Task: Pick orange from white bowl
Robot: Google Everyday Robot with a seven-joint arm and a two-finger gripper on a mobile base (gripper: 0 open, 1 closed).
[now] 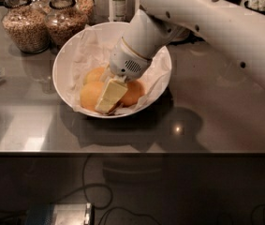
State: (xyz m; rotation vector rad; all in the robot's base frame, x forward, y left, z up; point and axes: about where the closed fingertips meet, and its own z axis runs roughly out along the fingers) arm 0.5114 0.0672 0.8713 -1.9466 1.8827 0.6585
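You see the gripper [109, 97] low inside the white bowl [66, 55] on the bench [216, 121]. It lies over the fruit, between the left orange [90, 95] and the right orange [134, 93]. You cannot tell if the jaws are spread or pinching.

You have one white bowl [61, 63] on one grey surface [216, 111], and the bowl is lined with crumpled white paper [92, 46]. Three oranges show inside it: one orange [94, 74] at the back left, a second [91, 95] at the front left, and a third [133, 93] at the right. One white robot arm [216, 22] reaches in from the upper right. It ends in one claw [111, 97], which is down in the bowl among the oranges. Behind the bowl, count two glass jars of grain, one jar [25, 26] at the far left and another [65, 25] beside it. Part of what may be a third jar shows behind them. One bottle [118, 1] stands nearby.
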